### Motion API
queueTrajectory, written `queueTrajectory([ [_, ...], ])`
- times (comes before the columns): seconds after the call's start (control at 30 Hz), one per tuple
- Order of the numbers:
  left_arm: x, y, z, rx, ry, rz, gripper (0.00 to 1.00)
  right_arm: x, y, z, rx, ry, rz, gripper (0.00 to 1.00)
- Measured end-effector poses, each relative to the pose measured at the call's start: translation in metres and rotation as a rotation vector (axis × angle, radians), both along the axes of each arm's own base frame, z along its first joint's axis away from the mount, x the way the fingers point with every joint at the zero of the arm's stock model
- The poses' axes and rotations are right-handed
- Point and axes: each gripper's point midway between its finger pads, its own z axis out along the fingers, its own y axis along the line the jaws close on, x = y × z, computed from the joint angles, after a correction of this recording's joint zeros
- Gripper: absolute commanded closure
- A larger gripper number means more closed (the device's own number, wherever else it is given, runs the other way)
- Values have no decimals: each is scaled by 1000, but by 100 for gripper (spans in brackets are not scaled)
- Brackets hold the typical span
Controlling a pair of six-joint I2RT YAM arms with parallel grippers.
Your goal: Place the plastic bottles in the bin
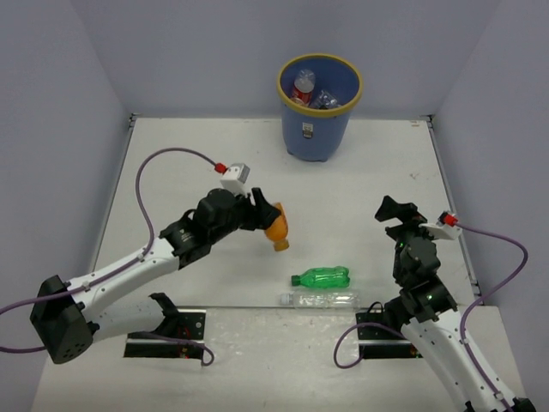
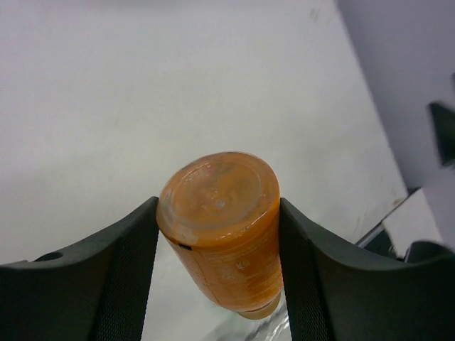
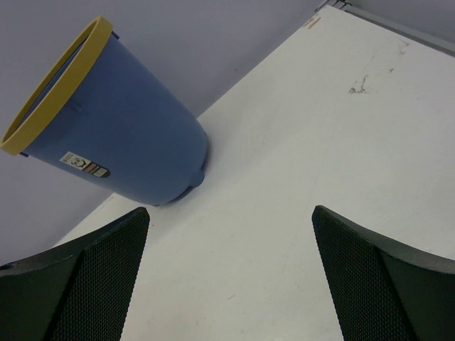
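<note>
Left tool [image 1: 264, 216] is clamping a small orange plastic bottle [image 2: 220, 213]; right tool [image 3: 229, 217] is sitting wide open, empty, with the round blue yellow-rimmed plastic bin [image 3: 128, 135] ahead-left.

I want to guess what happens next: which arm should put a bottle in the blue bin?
The left. The left fingers grip the orange bottle, ready to carry to the bin; the right fingers stand open, holding nothing.
</note>
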Motion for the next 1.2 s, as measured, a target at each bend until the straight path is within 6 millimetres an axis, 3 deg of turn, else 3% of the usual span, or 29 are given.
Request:
queueTrajectory([
  [0.17, 64, -52, 125, -99, -298, 2, 100, -3, -2, -2, 6, -11, -2, 1],
  [0.23, 86, -72, 163, -145, -386, -4, 100, -5, -4, 0, 13, -28, -8, 1],
  [0.37, 136, -99, 208, -173, -525, 23, 100, -10, -7, 2, 26, -59, -18, 1],
  [0.5, 191, -109, 229, -222, -606, 64, 98, -12, -9, 4, 33, -76, -24, 1],
  [0.63, 254, -97, 229, -276, -661, 134, 94, -13, -10, 2, 33, -75, -26, 1],
  [0.8, 318, -82, 194, -309, -654, 205, 85, -13, -10, 1, 32, -73, -27, 1],
  [0.83, 326, -81, 187, -310, -649, 217, 75, -13, -10, 1, 32, -72, -27, 1],
  [0.87, 332, -82, 177, -308, -637, 227, 45, -12, -10, 1, 31, -70, -28, 1],
  [0.9, 337, -83, 167, -307, -622, 235, 1, -12, -10, 0, 29, -67, -28, 1],
  [1.03, 341, -93, 145, -307, -578, 238, 0, -10, -9, -4, 21, -48, -27, 1],
  [1.2, 336, -98, 153, -327, -590, 229, 0, -8, -8, -8, 13, -30, -25, 1],
])
